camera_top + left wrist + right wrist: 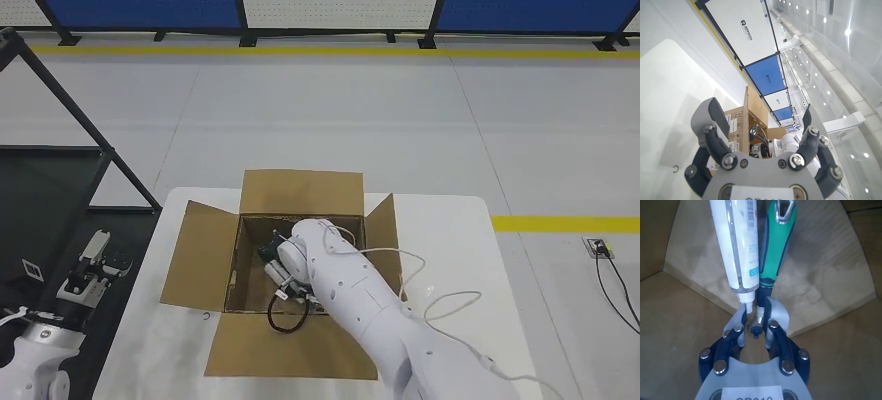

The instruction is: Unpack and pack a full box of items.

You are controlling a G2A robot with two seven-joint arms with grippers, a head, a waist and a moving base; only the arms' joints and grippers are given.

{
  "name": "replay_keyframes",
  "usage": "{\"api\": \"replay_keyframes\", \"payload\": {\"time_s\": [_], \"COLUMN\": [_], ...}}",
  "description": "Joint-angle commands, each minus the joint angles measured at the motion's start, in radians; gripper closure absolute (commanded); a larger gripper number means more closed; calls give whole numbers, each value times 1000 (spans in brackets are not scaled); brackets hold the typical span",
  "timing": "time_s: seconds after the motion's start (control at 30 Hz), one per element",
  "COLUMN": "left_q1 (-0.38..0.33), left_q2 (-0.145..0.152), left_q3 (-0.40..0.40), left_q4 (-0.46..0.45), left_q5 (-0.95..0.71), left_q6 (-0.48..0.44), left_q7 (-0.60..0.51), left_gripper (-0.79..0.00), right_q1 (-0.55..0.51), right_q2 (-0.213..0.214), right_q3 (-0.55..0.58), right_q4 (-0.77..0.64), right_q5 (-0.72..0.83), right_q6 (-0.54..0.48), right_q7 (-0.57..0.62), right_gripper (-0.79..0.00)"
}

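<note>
The white surface (450, 230) is carrying an open cardboard box (300, 190), which is sitting near the middle with all four flaps folded outward. From the left wrist view, the box (736, 121) is standing upright on the surface (668, 85), with one flap rising above its printed side wall.

The right arm is reaching down into the box, with the right claw (280, 265) low inside it, about midway across. The left claw (100, 255) is hanging off to the side, beyond the edge of the surface and well apart from the box. Its fingers are standing wide apart around nothing, as the left wrist view shows (762, 106).

Inside the box, a white tube (738, 243) and a green-handled tool (776, 247) are lying side by side on the cardboard floor, touching along their lengths. The right claw (756, 306) is partly open around the metal end of the green-handled tool, and the tube's nozzle is also sitting between the fingers, against one of them.

A small C-shaped ring (205, 316) is lying on the surface just beside the box's flap nearest the left arm.
</note>
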Motion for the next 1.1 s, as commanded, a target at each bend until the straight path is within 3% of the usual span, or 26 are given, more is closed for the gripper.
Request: {"api": "replay_keyframes", "payload": {"time_s": [0.0, 0.07, 0.13, 0.2, 0.23, 0.37, 0.63, 1.07], "left_q1": [-1, -2, -2, -2, -2, 7, 20, 20], "left_q2": [0, 0, 0, 0, 0, 0, -1, 0], "left_q3": [2, 5, 7, 10, 10, 9, 3, 1], "left_q4": [-2, -4, -5, -7, -7, -8, -11, -3], "left_q5": [3, 5, 6, 7, 6, 1, -9, -11], "left_q6": [2, 4, 6, 5, 5, 4, 2, -6], "left_q7": [1, 1, 3, 3, 5, 8, 13, 6], "left_gripper": [-785, -785, -785, -785, -785, -785, -785, -785], "right_q1": [4, 5, 1, -4, -8, -23, -53, -68], "right_q2": [-1, -3, -4, -6, -6, -6, -7, -6], "right_q3": [3, 3, 2, 2, -1, 3, 1, 5], "right_q4": [-12, -29, -44, -54, -55, -53, -48, -35], "right_q5": [-4, -12, -22, -27, -33, -31, -41, -45], "right_q6": [5, 11, 29, 44, 54, 68, 66, 60], "right_q7": [-13, -40, -71, -103, -113, -163, -218, -201], "right_gripper": [-388, -409, -523, -499, -391, -354, -339, -351]}}
